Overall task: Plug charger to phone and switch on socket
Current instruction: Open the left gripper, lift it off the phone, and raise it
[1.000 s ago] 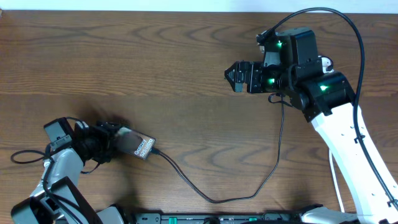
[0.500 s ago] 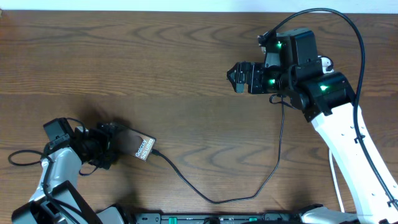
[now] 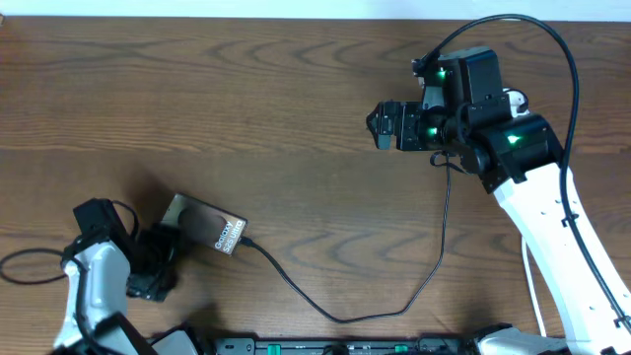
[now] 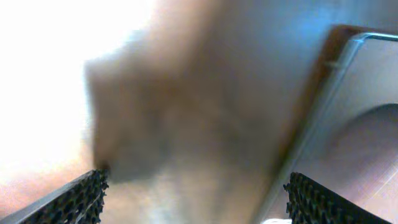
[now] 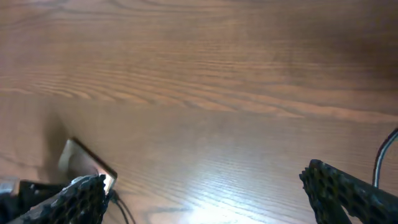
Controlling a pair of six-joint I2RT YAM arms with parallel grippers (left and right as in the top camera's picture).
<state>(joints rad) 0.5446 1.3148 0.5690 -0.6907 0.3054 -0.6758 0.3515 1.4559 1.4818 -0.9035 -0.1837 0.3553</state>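
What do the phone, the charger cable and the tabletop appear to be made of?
The phone: glossy dark face, likely glass, given the sheen and printed white lettering. The charger: thin matte black cable, probably rubber or plastic sheathing, since it lies in a loose curve. The table: brown wood or wood-look laminate, with visible grain and a soft glare.

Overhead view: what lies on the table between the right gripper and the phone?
In the overhead view, only bare wooden table lies between the right gripper and the phone; the charger loops nearer the front edge, off that line.
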